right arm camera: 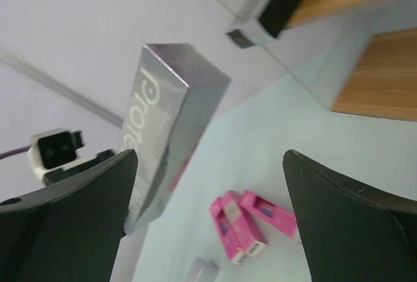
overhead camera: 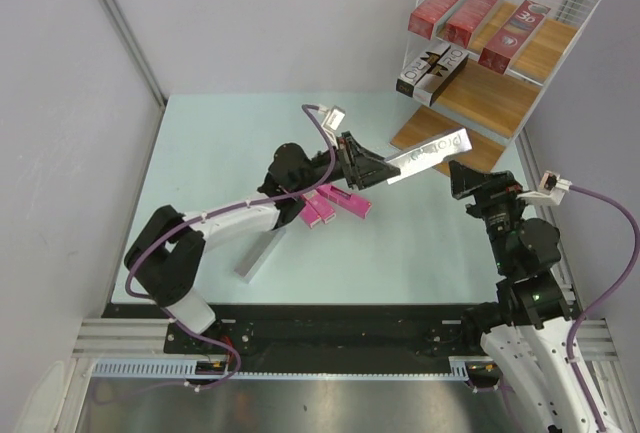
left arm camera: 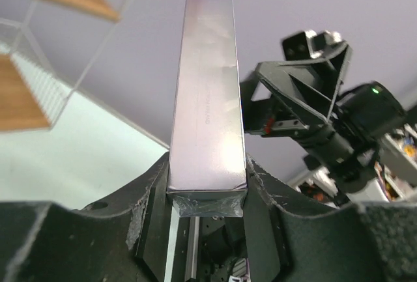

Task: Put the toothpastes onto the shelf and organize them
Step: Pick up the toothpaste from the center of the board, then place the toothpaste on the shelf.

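My left gripper [overhead camera: 372, 169] is shut on the near end of a silver-grey toothpaste carton [overhead camera: 430, 152], held in the air and pointing toward the shelf [overhead camera: 500, 103]. In the left wrist view the carton [left arm camera: 207, 99] stands between the jaws of the left gripper [left arm camera: 207, 187]. My right gripper [overhead camera: 462, 181] stands open just right of the carton's far end, holding nothing. Its wrist view has the carton [right arm camera: 166, 126] at the left and the right gripper [right arm camera: 212, 210] wide apart. Three pink cartons [overhead camera: 335, 205] lie on the table. Three dark red cartons [overhead camera: 470, 8] lie on the top board.
Black-and-white cartons lie on the shelf's middle board. Another silver carton [overhead camera: 258, 258] lies on the table near the left arm. The bottom board [right arm camera: 384, 73] is bare wood. Grey walls close in both sides.
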